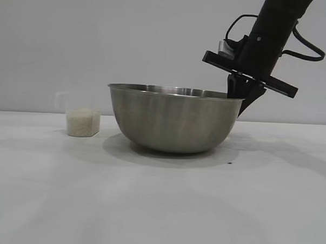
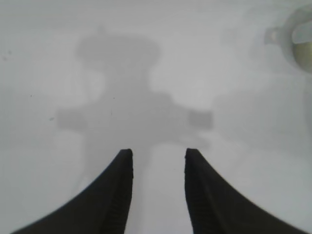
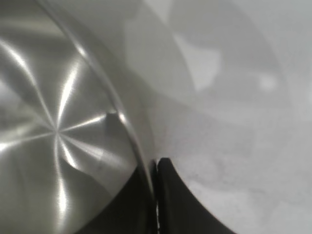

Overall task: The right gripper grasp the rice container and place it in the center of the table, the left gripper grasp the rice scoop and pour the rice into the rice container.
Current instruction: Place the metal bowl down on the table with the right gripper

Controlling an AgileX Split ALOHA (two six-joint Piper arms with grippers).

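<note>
Brushed steel rice container (image 1: pixel 174 122) (thin-rimmed) sits upright on table (image 1: pixel 159 208).

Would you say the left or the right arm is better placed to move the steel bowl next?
Right. The right gripper is shut on the rim of the rice container, one finger inside and one outside. The left gripper hangs open over bare table.
</note>
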